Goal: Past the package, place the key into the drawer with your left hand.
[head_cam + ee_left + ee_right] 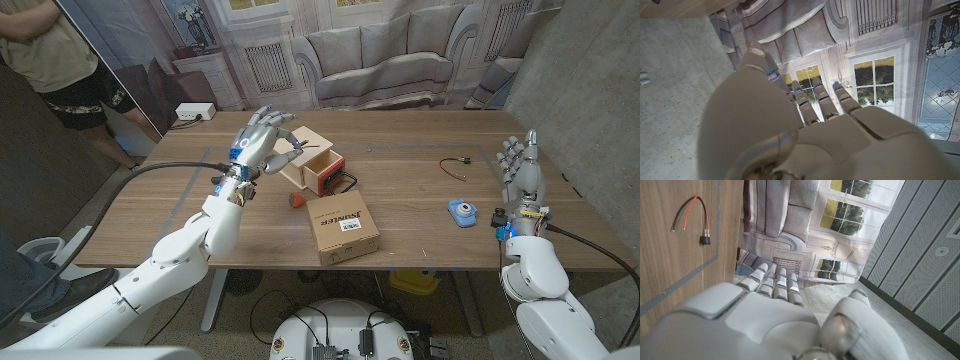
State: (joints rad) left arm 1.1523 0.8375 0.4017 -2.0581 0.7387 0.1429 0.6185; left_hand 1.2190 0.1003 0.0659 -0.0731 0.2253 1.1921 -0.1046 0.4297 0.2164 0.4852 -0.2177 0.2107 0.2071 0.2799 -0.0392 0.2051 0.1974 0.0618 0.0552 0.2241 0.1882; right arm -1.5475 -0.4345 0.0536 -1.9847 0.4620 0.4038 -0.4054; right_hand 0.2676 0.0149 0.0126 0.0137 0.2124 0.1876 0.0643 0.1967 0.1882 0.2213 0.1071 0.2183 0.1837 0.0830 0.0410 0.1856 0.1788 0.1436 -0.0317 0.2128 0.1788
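Presently the left hand (262,135) is raised over the open wooden drawer (312,165), beyond the package (341,226); whether the key is pinched cannot be told, so fingers should be lowered squarely inside before release, while the right hand (521,168) waits, spread.

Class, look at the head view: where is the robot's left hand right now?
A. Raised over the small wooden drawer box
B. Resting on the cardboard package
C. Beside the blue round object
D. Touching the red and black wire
A: the left hand is up over the wooden drawer, beyond the cardboard package.
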